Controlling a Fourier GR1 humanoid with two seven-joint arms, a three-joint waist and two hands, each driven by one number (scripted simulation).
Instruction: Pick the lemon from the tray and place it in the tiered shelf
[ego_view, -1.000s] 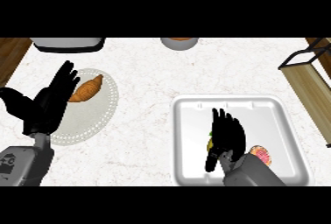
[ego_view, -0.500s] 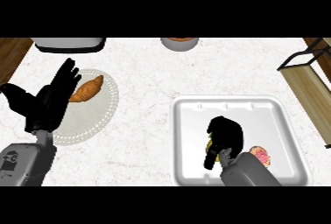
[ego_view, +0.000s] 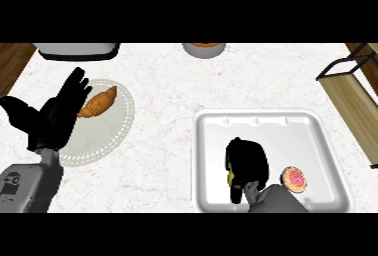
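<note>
My right hand is curling round the lemon in the tray, beside a pink donut. My left hand is resting open over a plate holding a croissant. The shelf is standing far right.

The bench looks like pale, veined marble, smooth and matt. The tray is white, smooth, plastic-looking, with a soft sheen. The shelf has light wooden boards in a dark frame. The plate is off-white with a beaded rim.
</note>
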